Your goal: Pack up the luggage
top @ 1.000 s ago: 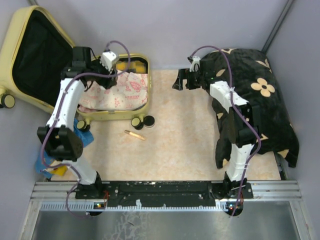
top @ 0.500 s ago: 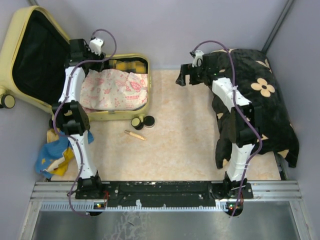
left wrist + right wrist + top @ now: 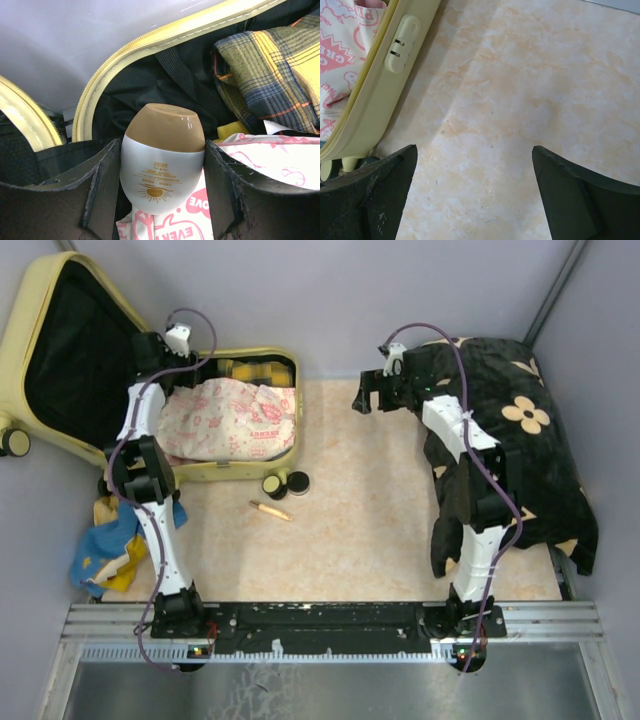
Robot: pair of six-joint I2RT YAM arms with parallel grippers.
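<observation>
Beige table (image 3: 380, 520), bottle (image 3: 162, 170) in left tool (image 3: 161, 150)

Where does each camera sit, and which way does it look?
Top external: above and behind the robot, looking down on table and suitcase; left arm and right arm show.
Left wrist: on the left arm, looking into the suitcase; its jaws grip a bottle.
Right wrist: on the right arm, looking down at the table; its open jaws show.
All share the pink cloth.
</observation>
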